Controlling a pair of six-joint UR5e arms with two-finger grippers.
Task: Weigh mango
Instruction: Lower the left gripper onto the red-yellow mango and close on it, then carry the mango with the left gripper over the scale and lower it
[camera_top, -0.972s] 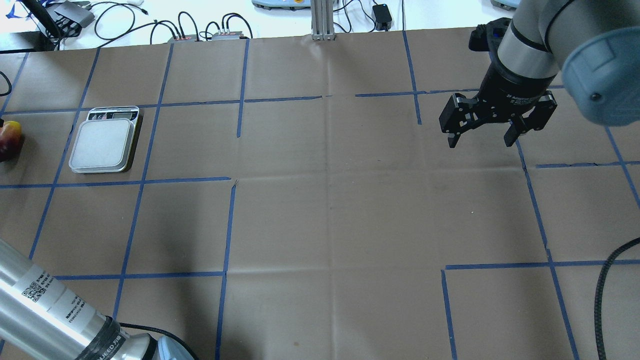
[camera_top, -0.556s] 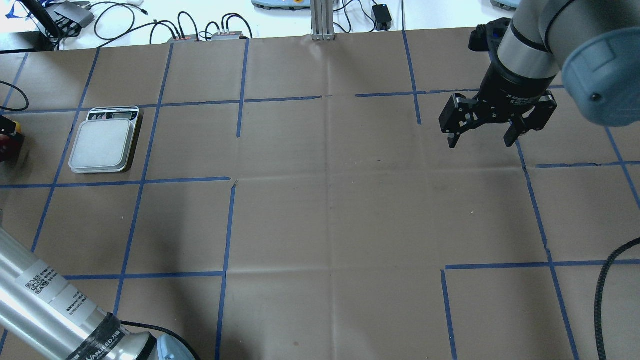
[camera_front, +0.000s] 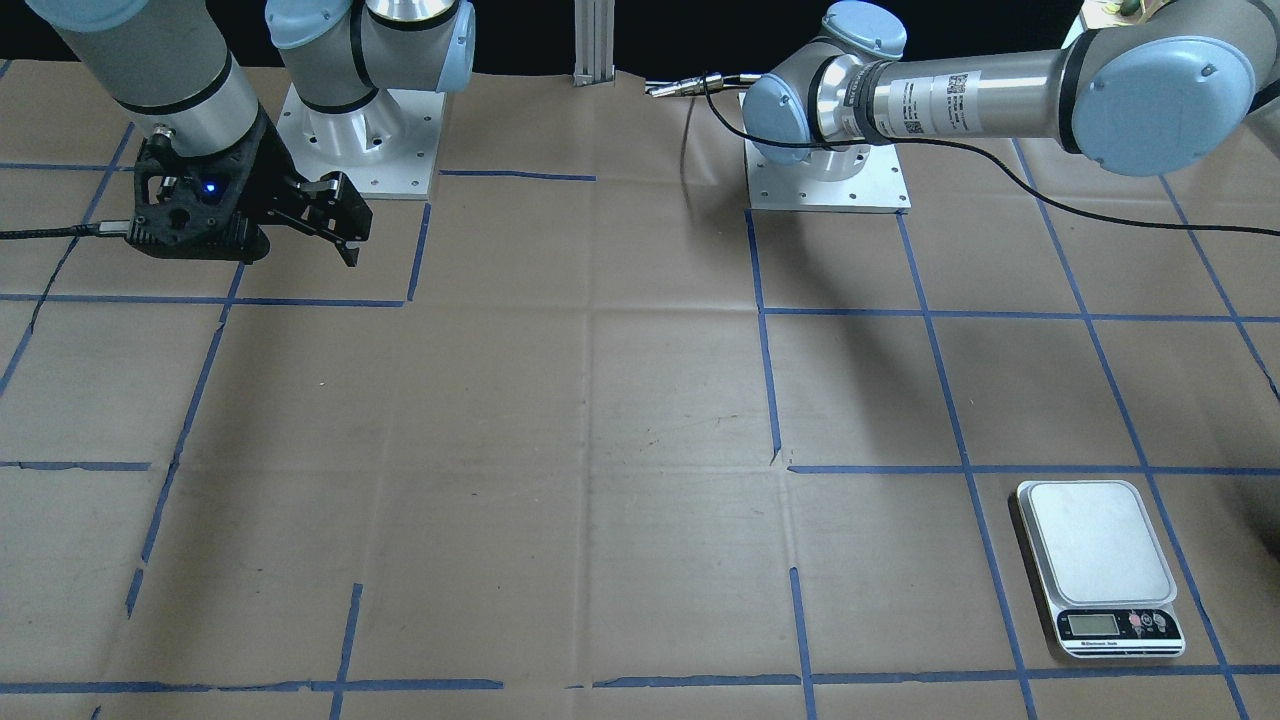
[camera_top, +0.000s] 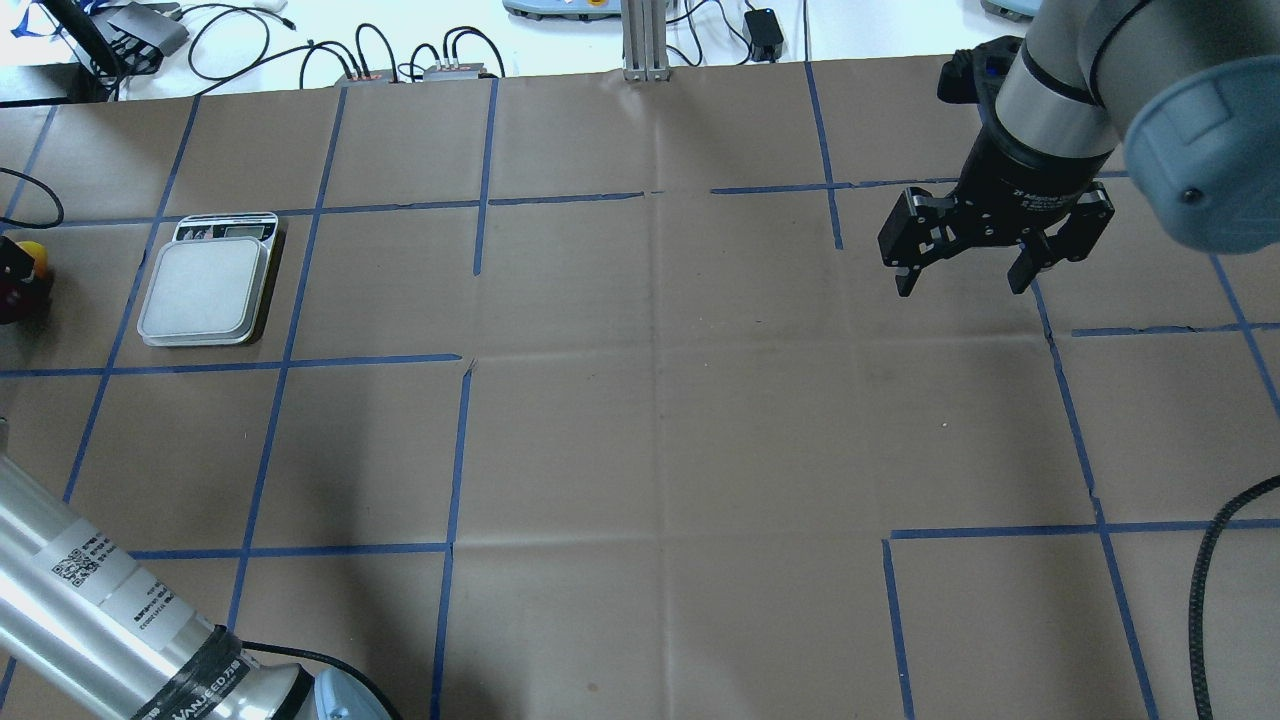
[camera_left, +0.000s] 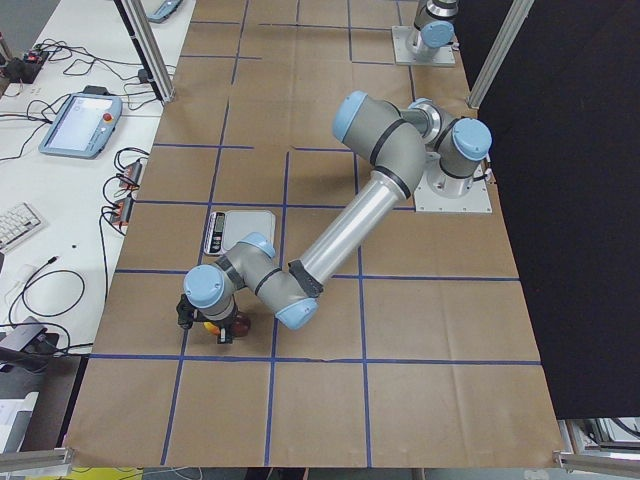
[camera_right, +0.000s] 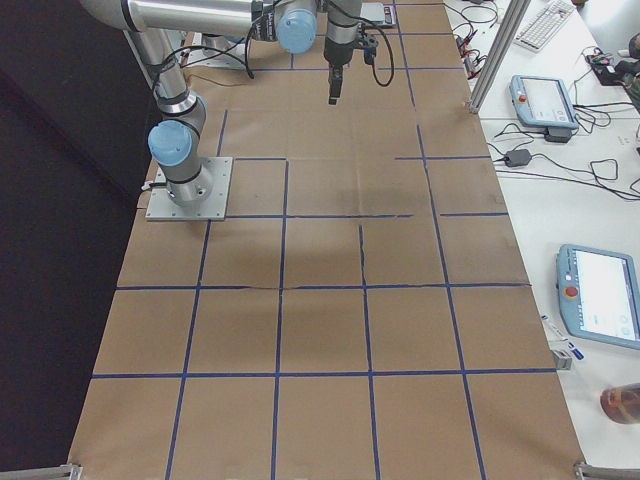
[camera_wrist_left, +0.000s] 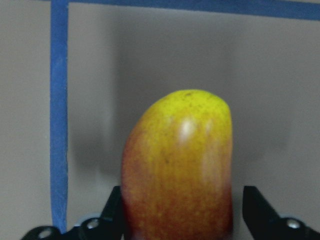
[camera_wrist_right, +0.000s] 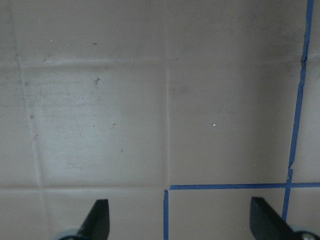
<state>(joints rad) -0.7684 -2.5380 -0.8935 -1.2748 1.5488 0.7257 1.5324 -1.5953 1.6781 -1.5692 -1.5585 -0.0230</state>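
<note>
At the tabletop's (camera_top: 640, 450) left end, the left gripper (camera_wrist_left: 183, 200) is straddling the mango (camera_wrist_left: 180, 170) — its fingers (camera_wrist_left: 257, 210) are closing, one just beside the fruit's skin, the other slightly apart from it. The mango is sitting near the scale (camera_top: 205, 290), to its left. The right gripper (camera_top: 960, 289) is hovering wide open, empty — well away.

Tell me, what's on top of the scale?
Nothing; the scale is bare on top. The mango sits inside the closing left end effector. The paper beneath the scale is covered.
</note>
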